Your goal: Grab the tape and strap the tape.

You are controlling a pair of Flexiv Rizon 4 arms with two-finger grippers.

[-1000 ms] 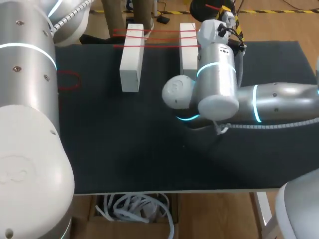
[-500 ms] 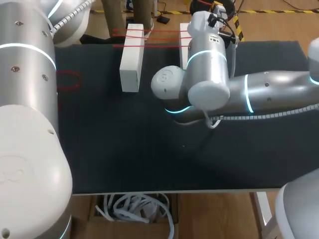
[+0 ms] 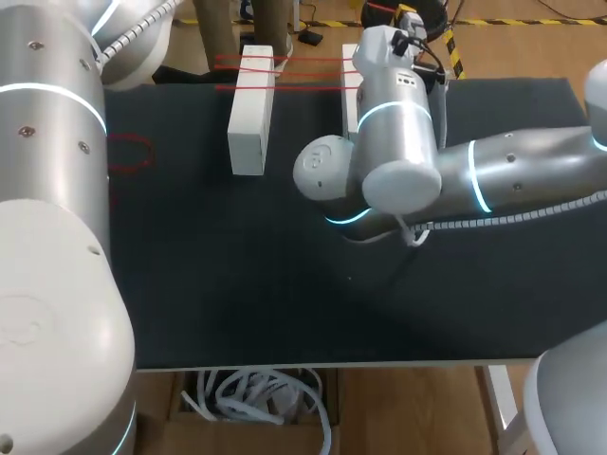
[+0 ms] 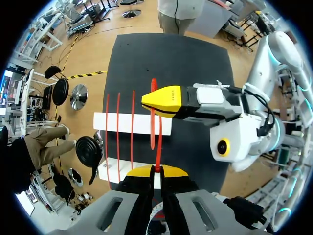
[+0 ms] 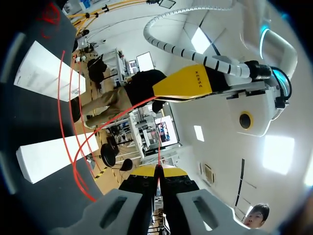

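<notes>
A thin red tape (image 4: pixel 157 142) runs as a loop between my two grippers, above the far end of the table. My left gripper (image 4: pixel 155 170) is shut on one end of it. My right gripper (image 4: pixel 149 102) is shut on the other end, just ahead of the left one. In the right wrist view the same tape (image 5: pixel 102 122) arcs from my right gripper (image 5: pixel 157 170) to the left gripper (image 5: pixel 155 90). Below stand two white blocks (image 3: pixel 249 114) (image 3: pixel 353 76) with three red straps (image 3: pixel 303 62) across their far ends. My right arm hides part of the right block.
A spare loop of red tape (image 3: pixel 130 152) lies on the black mat (image 3: pixel 237 265) at the left. My left arm fills the head view's left side, and my right arm reaches in over the mat's right half.
My right arm swung left and toward the far edge, then eased back slightly right. Both grippers stayed shut on the tape. The blocks and straps have not moved.
</notes>
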